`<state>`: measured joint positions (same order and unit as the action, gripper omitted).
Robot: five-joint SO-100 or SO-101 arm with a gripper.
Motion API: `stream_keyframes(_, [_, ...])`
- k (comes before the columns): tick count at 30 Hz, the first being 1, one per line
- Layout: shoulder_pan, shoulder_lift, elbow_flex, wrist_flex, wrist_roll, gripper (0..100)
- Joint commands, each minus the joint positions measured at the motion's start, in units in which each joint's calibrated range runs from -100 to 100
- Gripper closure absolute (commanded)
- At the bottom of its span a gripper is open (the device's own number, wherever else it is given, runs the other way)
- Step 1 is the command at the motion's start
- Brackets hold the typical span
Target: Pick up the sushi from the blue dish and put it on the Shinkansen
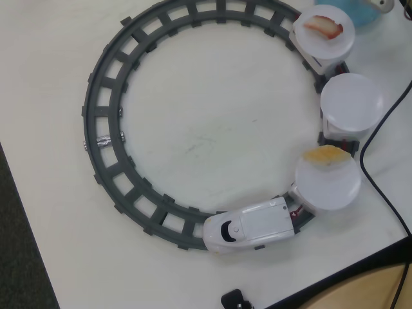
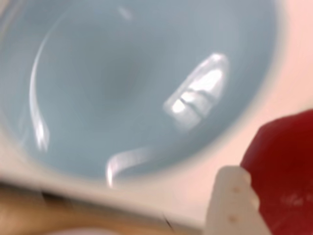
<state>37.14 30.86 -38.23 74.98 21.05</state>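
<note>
Worktop: white, scuffed at centre; its edges run down the left and across the lower right of the overhead view.
Track: grey ring, its middle bare.
Shinkansen: on the track at lower right, three disc cars curving up the right side.
Disc cars: top one carries a red-and-white piece; middle one bare; lowest carries a yellow-orange piece.
Blue dish: fills the wrist view, blurred and bare; clipped at the overhead view's top edge.
Cable: black, beside the right-hand cars.
Sushi: deep red, off the dish, against the white gripper finger.
Gripper: closure cannot be judged.
</note>
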Motion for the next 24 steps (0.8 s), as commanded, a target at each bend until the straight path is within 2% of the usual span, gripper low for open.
stream_keyframes(1, [-0.1,-17.1,2.9,3.3,0.1,98])
stream_keyframes(3, [-0.4,-25.1,7.6,4.0,0.5,98])
stream_keyframes(6, [-3.9,-38.5,17.0,7.1,4.4,98])
stream_keyframes(10, [-12.1,-55.5,33.6,13.0,12.0,98])
stream_keyframes(20, [-38.3,-94.0,78.0,13.1,34.2,98])
stream_keyframes(24, [-45.2,-102.6,90.5,10.8,38.8,98])
